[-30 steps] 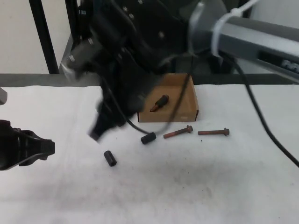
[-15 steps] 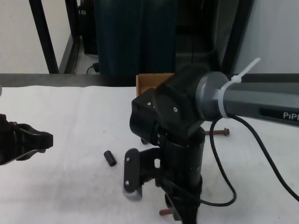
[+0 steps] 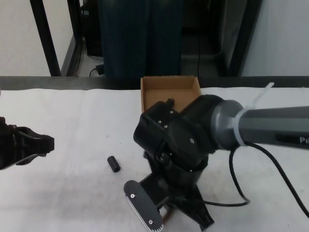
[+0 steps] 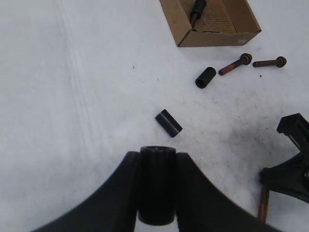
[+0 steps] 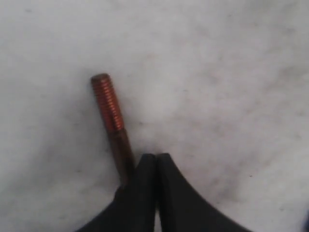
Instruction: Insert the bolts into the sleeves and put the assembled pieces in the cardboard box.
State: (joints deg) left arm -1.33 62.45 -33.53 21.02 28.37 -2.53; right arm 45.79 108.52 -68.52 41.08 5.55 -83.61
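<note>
The left gripper [image 4: 157, 163] is closed on a sleeve [image 4: 157, 191], clamped by its sides well above the white cloth [image 4: 72, 121]. The sleeve's long axis runs out along the fingers, and its open bore faces away from the wrist, ready to take a thread.

The right gripper [image 5: 155, 160] is down at the near side of the bench. Its fingers are pressed flat together and, as far as I can see, there is nothing between them. The bolt [image 5: 110, 108] lies flat on the cloth just beside one finger, its long axis nearly in line with the fingers and its threaded end pointing away from the gripper. Its head end is hidden behind that finger (so I can't say whether they touch).

The bolt looks stiff and steel, small but with some weight, and round enough to roll. I'd grip it across the plain shank near the head, leaving the thread free for the bore. The sleeve looks hard and smooth, and likely to slip if nipped lightly.

A loose sleeve [image 4: 169, 123] lies on the cloth between the two arms, with the box [image 4: 222, 37] beyond it.
</note>
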